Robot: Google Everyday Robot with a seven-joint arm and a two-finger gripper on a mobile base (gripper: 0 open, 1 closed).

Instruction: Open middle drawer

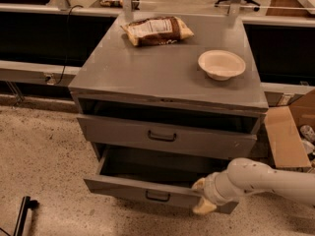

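Jutting out, middle drawer [118,187], gripper [202,196] at its front edge

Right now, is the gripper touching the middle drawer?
Touching. Camera view: the gripper lies against the middle drawer front, right of its handle, with no gap.

The tool [201,196] is at the front's right end on the open middle drawer [123,188].

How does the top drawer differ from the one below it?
The middle drawer is pulled far out, its inside showing; the top drawer is out only slightly. The top drawer's front is taller than the middle drawer's. The hand is at the middle drawer's front edge; nothing touches the top drawer. Both are grey with loop handles.
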